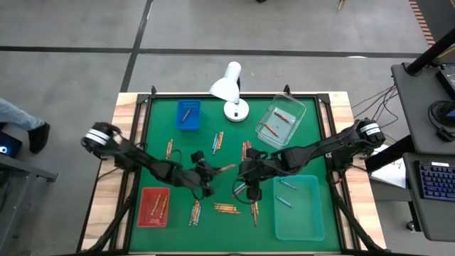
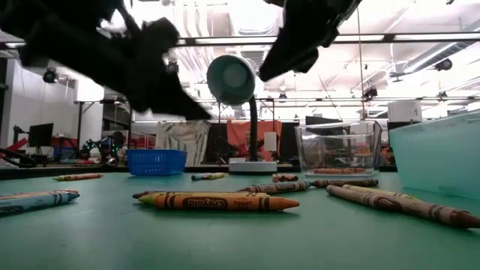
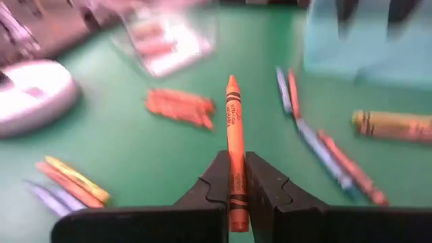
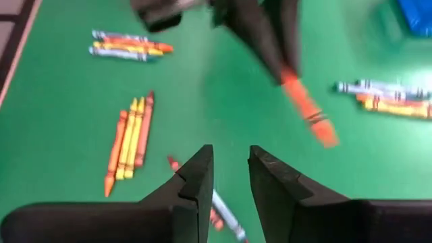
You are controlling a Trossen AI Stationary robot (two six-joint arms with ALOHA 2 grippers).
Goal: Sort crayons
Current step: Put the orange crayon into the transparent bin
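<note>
Left end effector (image 3: 233, 196) is clamping an orange crayon (image 3: 233, 135) over the middle of the table; right end effector (image 4: 229, 179) is hovering beside it, fingers apart.

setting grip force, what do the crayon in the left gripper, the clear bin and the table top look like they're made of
Orange crayon, shut in the left gripper: looks like wax in a matte paper wrapper, going by the printed label and black bands.
Clear bin: probably hard glossy plastic, see-through with bright glints on its walls.
Table top: a green, matte, smooth mat, maybe rubber or vinyl; wood shows at the edges.
</note>
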